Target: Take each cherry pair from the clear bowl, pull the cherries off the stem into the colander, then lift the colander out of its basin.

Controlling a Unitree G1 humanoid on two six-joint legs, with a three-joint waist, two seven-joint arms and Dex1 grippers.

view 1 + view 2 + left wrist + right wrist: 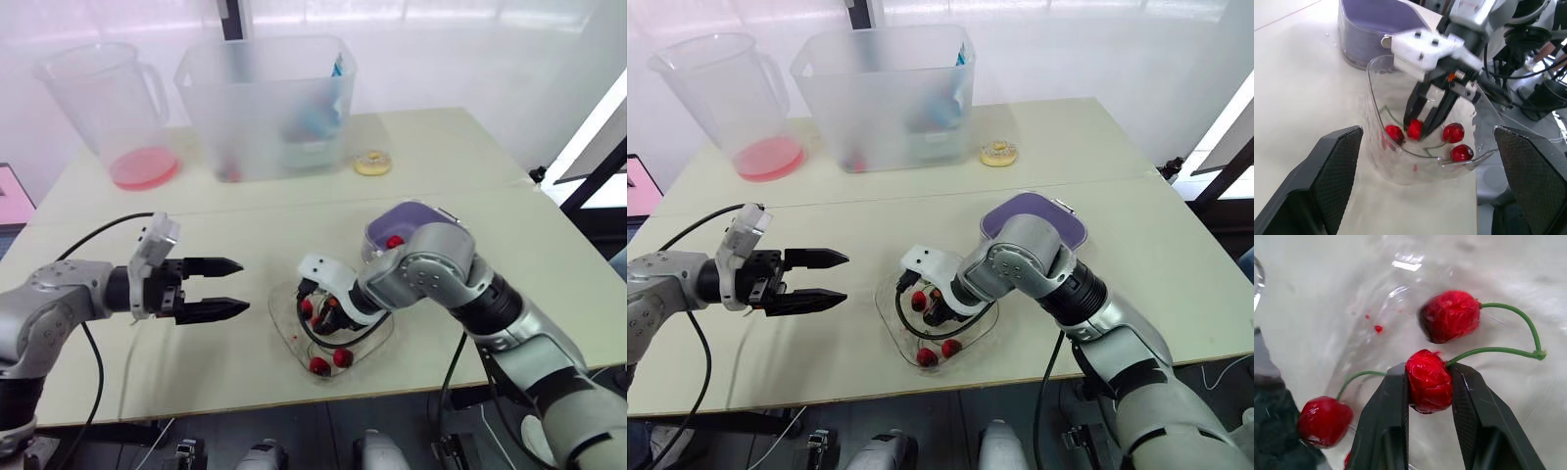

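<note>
Right wrist view: right gripper (pixel 1429 372) clamped on one cherry (pixel 1427 387) inside clear bowl (pixel 1375 105). Left gripper (pixel 243 285) spread, at bowl's 9 o'clock; colander (pixel 1019 208) at 1 o'clock. Recommended: lift slowly, keeping stem (pixel 1498 351) intact.

The right gripper (pixel 930 312) reaches down into the clear bowl (pixel 890 315), which stands near the front edge of the bench (pixel 1136 235). A cherry (pixel 918 302) shows red at its jaws. Two more cherries (pixel 929 357) lie by the bowl's near rim. The left gripper (pixel 828 278) hovers level just left of the bowl, jaws parted and pointing at it. The purple colander (pixel 1019 209) sits behind the right arm, partly hidden. At the far side stand a clear jug (pixel 725 93), pink at the bottom, a frosted tub (pixel 887 93) and a small ring-shaped item (pixel 999 153).
</note>
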